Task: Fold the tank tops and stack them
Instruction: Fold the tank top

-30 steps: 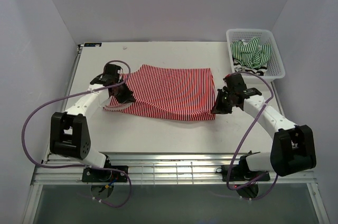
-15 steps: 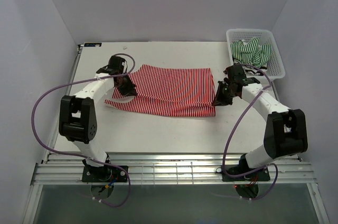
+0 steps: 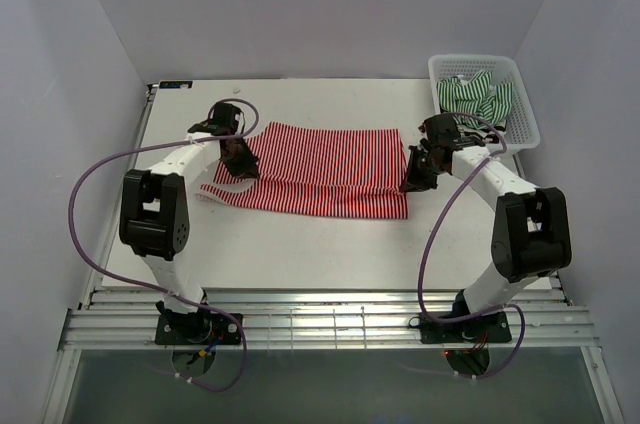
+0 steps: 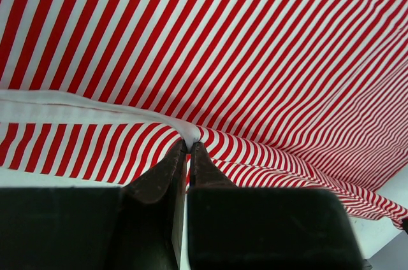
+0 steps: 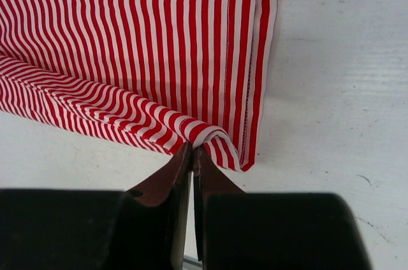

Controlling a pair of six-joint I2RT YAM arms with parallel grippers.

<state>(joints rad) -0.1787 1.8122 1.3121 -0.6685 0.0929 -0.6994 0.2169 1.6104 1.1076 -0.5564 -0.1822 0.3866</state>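
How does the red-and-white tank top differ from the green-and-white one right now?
The red-and-white tank top lies spread on the table, its near edge folded over; the green-and-white tank top sits crumpled in the white basket. The left gripper and right gripper each pinch the red one; no gripper holds the green one. Both are striped.

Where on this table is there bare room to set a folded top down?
Wide bare table between red-and-white tank top and the near edge; a narrower strip behind it. Crowded by the basket and right gripper.
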